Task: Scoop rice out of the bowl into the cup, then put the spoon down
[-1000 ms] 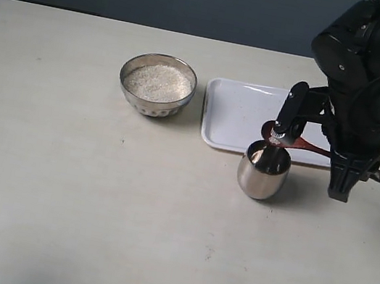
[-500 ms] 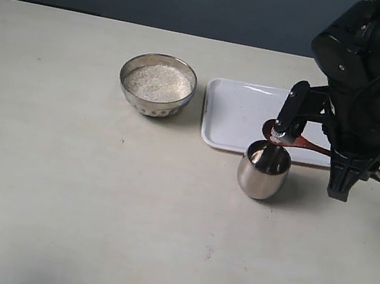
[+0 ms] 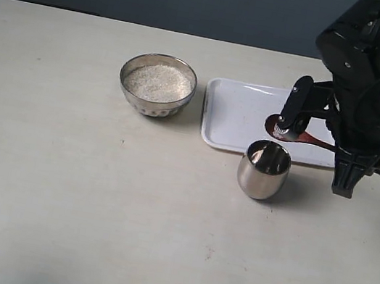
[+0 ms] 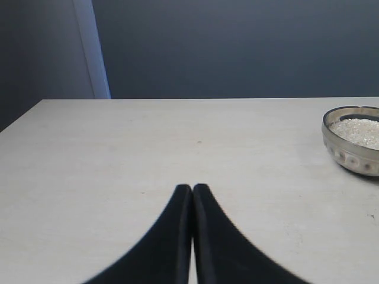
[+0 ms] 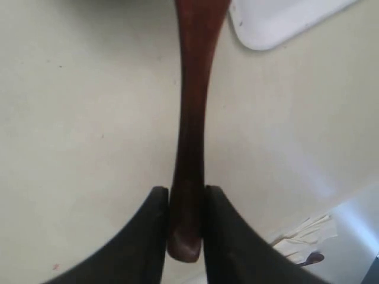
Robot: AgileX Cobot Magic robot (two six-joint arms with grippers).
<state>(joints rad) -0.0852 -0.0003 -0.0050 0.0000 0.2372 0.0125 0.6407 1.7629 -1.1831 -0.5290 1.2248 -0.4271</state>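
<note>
Within 1 second the right gripper, pinching the spoon by its handle end, had drawn its head off the cup toward the tray, while the left gripper sat pressed together.

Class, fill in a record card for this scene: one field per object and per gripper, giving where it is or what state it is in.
bowl: on the table, left of the tray, holds rice
cup: upright on the table, in front of the tray
spoon: held in the air, head near the cup's rim
tray: white, behind the cup
left gripper: shut, holding nothing
right gripper: shut on the spoon's handle
</note>
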